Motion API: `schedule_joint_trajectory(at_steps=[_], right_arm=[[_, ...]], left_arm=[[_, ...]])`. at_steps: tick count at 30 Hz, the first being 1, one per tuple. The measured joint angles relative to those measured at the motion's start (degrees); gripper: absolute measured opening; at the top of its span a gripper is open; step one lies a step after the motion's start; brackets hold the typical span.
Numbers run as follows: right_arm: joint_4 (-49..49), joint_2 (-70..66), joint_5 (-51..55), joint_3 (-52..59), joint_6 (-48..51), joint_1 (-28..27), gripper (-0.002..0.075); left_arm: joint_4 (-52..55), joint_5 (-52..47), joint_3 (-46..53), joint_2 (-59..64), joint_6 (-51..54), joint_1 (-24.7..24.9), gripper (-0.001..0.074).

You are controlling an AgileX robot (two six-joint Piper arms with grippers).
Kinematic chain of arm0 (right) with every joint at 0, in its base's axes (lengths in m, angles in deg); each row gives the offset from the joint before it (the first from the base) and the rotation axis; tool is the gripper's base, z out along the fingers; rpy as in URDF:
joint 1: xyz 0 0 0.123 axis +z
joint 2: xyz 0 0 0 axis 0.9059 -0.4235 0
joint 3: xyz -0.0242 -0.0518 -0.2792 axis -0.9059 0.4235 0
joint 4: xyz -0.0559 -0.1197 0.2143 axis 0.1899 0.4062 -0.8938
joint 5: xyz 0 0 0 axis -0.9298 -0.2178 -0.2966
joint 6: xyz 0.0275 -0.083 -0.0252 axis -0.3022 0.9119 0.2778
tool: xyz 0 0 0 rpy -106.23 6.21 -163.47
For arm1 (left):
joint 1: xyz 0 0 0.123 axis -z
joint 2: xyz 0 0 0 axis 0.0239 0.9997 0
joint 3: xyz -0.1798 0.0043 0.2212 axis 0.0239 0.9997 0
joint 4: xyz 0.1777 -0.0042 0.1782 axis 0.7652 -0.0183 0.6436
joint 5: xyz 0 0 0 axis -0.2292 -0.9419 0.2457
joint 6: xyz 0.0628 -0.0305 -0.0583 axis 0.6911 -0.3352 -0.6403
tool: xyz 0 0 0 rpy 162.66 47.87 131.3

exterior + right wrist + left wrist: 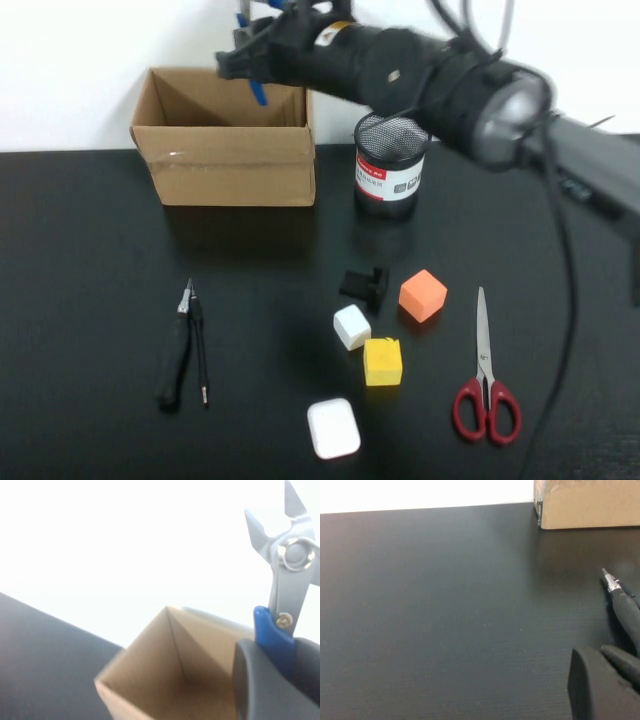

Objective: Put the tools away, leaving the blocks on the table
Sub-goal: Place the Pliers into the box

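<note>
While held above the cardboard box (225, 135), cutters (285, 575): blue-handled, stiff metal, light; best gripped at the handles.
Right gripper (250, 55): over the box opening, pinching the cutters' handles.
Left gripper (600, 685): pressed together, empty, well above the table (445, 620), short of the pliers (178, 350), nearer than the box.
Scissors (485, 385): well right of box.

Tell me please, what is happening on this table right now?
The right gripper holds the blue-handled cutters above the open cardboard box. The left gripper stays well above the table, fingers shut. The pliers, driver and scissors are not yet put away; the blocks remain.
</note>
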Motion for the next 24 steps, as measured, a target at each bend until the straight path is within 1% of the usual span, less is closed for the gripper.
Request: schedule_joint_trajectory(at_steps=[1,2,6,8,9,11,12,14,15,16,17,18,19,24], right_arm=[[-0.1,-2.6,-0.7,-1.4,0.0,-0.4,-0.0006],[-0.3,-2.6,-1.4,-2.8,-0.3,0.7,-0.0006],[-0.6,-9.1,-3.7,-7.8,-0.3,1.2,-0.0006],[-3.1,-11.5,-4.0,-10.3,-0.4,1.5,-0.0006],[-4.5,-10.1,-4.3,-11.2,-0.4,1.5,-0.0005],[-5.7,-14.6,-4.9,-12.9,-0.4,1.7,0.0006],[-5.7,-15.4,-4.9,-13.5,-0.3,1.7,0.0015],[-5.7,-16.9,-4.9,-14.0,-0.3,1.7,0.0056],[-5.7,-13.6,-4.9,-14.0,-0.3,1.5,0.0085],[-5.8,-17.9,-4.7,-14.0,-0.3,1.7,0.0110],[-5.9,-14.0,-4.3,-14.0,-0.4,1.4,0.0141],[-6.0,-18.5,-4.4,-14.0,-0.3,1.7,0.0166],[-6.0,-18.6,-4.4,-14.0,-0.3,1.7,0.0181],[-5.8,-18.9,-4.1,-14.0,2.8,1.7,0.0187]], left_arm=[[0.0,0.0,0.0,0.0,0.0,0.0,-0.0004],[0.0,0.0,0.0,0.0,0.0,0.0,-0.0004],[0.0,0.0,0.0,0.0,0.0,0.0,-0.0004],[0.0,0.0,0.0,0.0,0.0,0.0,-0.0004],[0.0,0.0,0.0,0.0,0.0,0.0,-0.0004],[0.0,0.0,0.0,0.0,0.0,0.0,-0.0004],[0.0,0.0,0.0,0.0,0.0,0.0,-0.0004],[0.0,0.0,0.0,0.0,0.0,0.0,-0.0004],[0.0,0.0,0.0,0.0,0.0,0.0,-0.0004],[0.0,0.0,0.0,0.0,0.0,0.0,-0.0004],[0.0,0.0,0.0,0.0,0.0,0.0,-0.0004],[0.0,0.0,0.0,0.0,0.0,0.0,-0.0004],[0.0,0.0,0.0,0.0,0.0,0.0,-0.0004],[0.0,0.0,0.0,0.0,0.0,0.0,-0.0004]])
